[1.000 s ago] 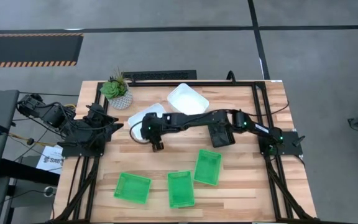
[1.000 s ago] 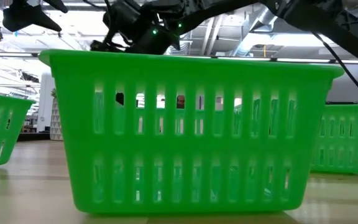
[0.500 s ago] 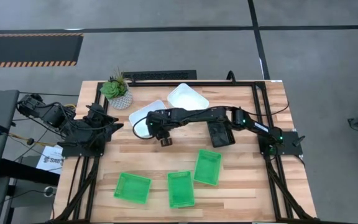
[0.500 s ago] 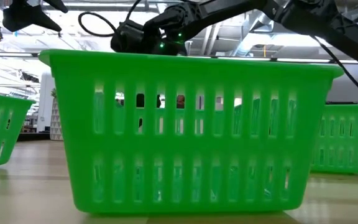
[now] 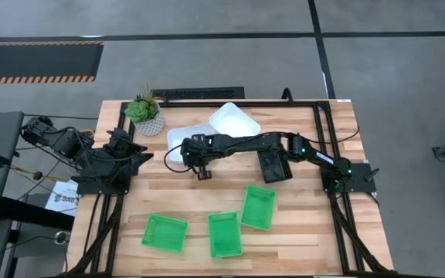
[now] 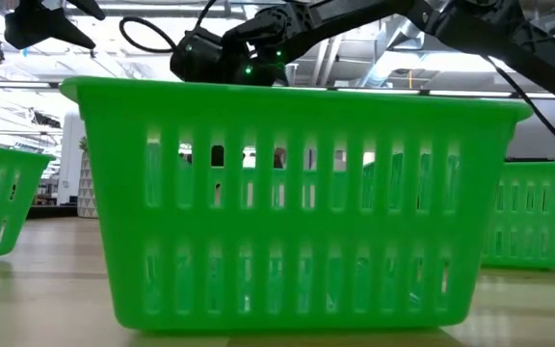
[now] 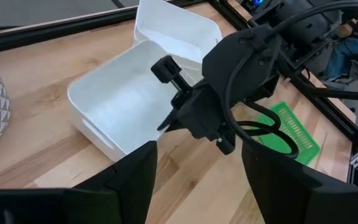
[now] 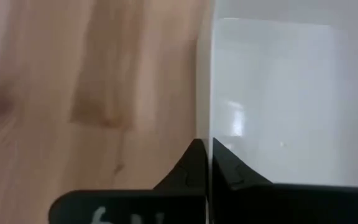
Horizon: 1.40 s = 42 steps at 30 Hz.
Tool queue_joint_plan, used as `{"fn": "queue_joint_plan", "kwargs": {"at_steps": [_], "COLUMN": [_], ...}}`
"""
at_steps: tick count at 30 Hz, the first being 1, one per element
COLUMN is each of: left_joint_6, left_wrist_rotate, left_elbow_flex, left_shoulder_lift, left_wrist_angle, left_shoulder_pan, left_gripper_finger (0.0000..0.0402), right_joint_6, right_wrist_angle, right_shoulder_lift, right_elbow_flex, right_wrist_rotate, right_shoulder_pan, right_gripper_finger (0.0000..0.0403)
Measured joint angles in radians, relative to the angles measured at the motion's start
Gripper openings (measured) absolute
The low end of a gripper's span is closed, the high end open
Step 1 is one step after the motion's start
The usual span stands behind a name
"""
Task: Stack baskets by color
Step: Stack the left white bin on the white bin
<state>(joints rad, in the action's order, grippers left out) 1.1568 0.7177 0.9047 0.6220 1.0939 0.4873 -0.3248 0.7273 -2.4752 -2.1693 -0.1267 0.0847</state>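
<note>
Two white baskets lie at the table's far middle: one (image 5: 178, 148) under my right gripper (image 5: 190, 153), the other (image 5: 234, 122) just behind it. A black basket (image 5: 273, 166) sits under the right arm. Three green baskets (image 5: 164, 232) (image 5: 224, 234) (image 5: 258, 207) lie along the near side, and the middle one (image 6: 297, 202) fills the low view. My right gripper (image 8: 207, 163) is shut on the nearer white basket (image 7: 120, 106). My left gripper (image 7: 197, 186) waits open at the table's left edge (image 5: 140, 159). My right gripper pinches the white basket's thin side wall (image 8: 207, 134) at its rim, one finger inside the basket and one outside. The fingers (image 7: 166, 67) come slanting down from the table's right, on the wall that faces the green row. The basket's bottom lies on the table.
A potted plant (image 5: 145, 114) stands at the far left, close to the white baskets. Black frame rails (image 5: 323, 147) run along both sides of the table. Bare wood (image 5: 168, 189) lies between the white baskets and the green row.
My right gripper has shifted a little toward the table's right over the white basket and tipped more steeply down. The nearer white basket has turned and shifted toward the other white one; the other baskets lie where they were.
</note>
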Motion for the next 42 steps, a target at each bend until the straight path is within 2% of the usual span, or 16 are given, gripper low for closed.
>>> {"fn": "queue_joint_plan", "kwargs": {"at_steps": [4, 10, 12, 16, 20, 25, 31, 37, 42], "left_joint_6": [0.000, 0.000, 0.000, -0.004, -0.009, -0.009, -0.009, -0.012, -0.011], "left_wrist_rotate": [0.000, 0.000, 0.000, 0.001, 0.003, 0.005, 0.004, 0.002, 0.001], "left_elbow_flex": [0.000, 0.000, 0.000, 0.000, 0.000, 0.000, 0.000, 0.000, 0.000], "left_shoulder_lift": [0.000, 0.000, 0.000, 0.000, 0.000, 0.000, 0.000, 0.000, 0.000], "left_wrist_angle": [0.000, 0.000, 0.000, 0.000, 0.000, 0.000, 0.000, 0.001, 0.023], "left_shoulder_pan": [0.000, 0.000, 0.000, 0.000, 0.000, 0.000, 0.000, 0.000, 0.000], "left_gripper_finger": [0.0224, 0.0224, 0.0224, 0.0224, 0.0224, 0.0224, 0.0224, 0.0224, 0.0224], "right_joint_6": [0.105, 0.251, 0.280, 0.389, 0.445, 0.593, 0.693, 0.729, 0.729], "right_wrist_angle": [-0.002, 0.079, 0.071, 0.182, 0.249, 0.422, 0.560, 0.613, 0.591], "right_shoulder_lift": [0.006, 0.008, 0.054, 0.115, 0.158, 0.200, 0.197, 0.152, 0.117], "right_elbow_flex": [-0.038, -0.189, -0.165, -0.164, -0.162, -0.163, -0.162, -0.162, -0.163], "right_wrist_rotate": [-0.094, -0.215, -0.259, -0.322, -0.351, -0.442, -0.434, -0.380, -0.348], "right_shoulder_pan": [-0.014, -0.021, -0.015, 0.029, 0.068, 0.094, 0.127, 0.118, 0.119], "right_gripper_finger": [0.0005, 0.0003, 0.0002, 0.0002, 0.0001, 0.0001, 0.0001, 0.0001, 0.0000]}}
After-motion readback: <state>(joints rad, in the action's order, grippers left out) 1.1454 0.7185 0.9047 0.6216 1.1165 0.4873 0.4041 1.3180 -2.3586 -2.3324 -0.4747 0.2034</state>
